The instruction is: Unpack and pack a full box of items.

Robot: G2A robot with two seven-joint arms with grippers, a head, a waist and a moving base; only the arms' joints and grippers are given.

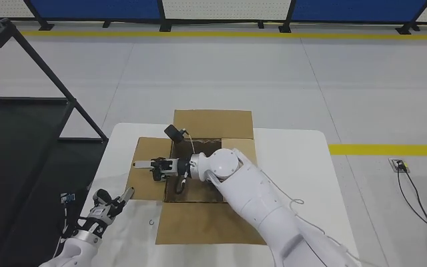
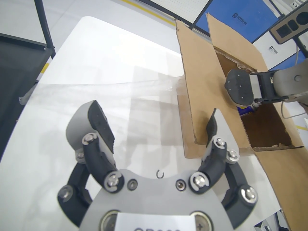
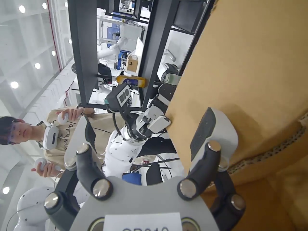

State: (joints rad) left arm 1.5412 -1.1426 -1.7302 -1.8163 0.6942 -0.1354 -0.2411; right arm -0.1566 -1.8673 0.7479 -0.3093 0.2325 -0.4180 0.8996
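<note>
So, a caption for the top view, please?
The right gripper open over the cardboard box, the left gripper open beside it.

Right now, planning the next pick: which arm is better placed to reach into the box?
Probably right: the right gripper is open over the box; the left gripper is open above the table, outside it.
</note>
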